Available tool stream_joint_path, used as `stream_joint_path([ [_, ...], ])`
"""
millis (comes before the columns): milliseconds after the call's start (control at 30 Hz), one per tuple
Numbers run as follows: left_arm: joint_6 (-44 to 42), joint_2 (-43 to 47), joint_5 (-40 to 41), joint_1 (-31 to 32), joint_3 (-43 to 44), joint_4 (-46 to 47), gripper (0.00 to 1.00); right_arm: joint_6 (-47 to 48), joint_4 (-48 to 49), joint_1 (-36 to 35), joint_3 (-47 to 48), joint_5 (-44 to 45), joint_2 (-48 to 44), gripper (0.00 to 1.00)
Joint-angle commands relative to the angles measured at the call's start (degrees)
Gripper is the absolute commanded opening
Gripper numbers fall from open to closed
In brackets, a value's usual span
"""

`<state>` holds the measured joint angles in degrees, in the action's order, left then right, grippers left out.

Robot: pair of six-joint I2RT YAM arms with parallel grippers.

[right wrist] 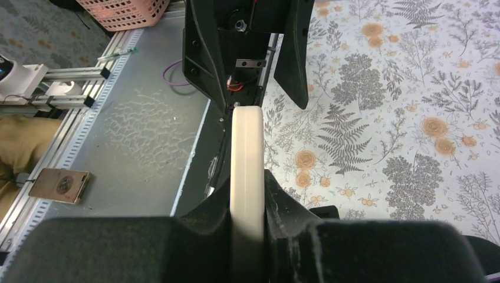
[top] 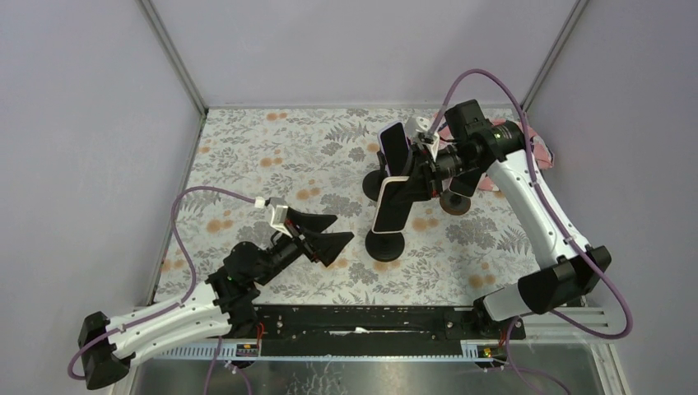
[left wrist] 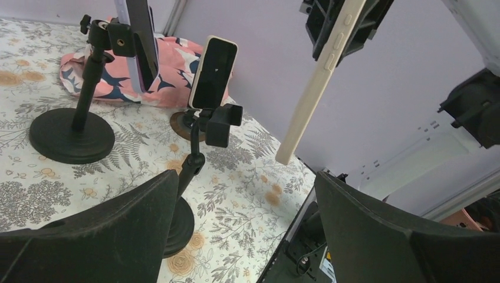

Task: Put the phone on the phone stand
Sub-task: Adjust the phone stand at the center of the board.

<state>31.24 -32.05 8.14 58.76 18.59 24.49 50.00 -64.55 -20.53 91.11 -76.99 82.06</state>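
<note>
Three phones: a dark phone point(left wrist: 213, 71) and another phone point(left wrist: 140, 41) upright on stands point(left wrist: 71, 137); a cream-cased phone point(top: 389, 210) pinched edgewise in the right gripper point(top: 409, 183) jaws; left gripper point(top: 327, 234) jaws spread.

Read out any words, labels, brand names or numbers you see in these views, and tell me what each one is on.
No text can be read in any view.
White sticker, bottom of the left wrist view: print too small and blurred to read.
Brown pad, left of the right wrist view: a round mark, not legible.
Held phone: plain cream case, no lettering showing.
</note>
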Motion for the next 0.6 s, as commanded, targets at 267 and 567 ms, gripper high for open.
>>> stream_joint_path([
  [267,-18.6,-25.5,3.6,2.5,-12.2,40.4,0.86,-3.8,1.4,6.3,2.1,2.5,-5.2,0.00],
  [567,-30.1,-59.5,16.1,6.1,-4.0,66.9,0.89,-15.2,14.1,12.9,-7.2,-1.8,-11.8,0.00],
])
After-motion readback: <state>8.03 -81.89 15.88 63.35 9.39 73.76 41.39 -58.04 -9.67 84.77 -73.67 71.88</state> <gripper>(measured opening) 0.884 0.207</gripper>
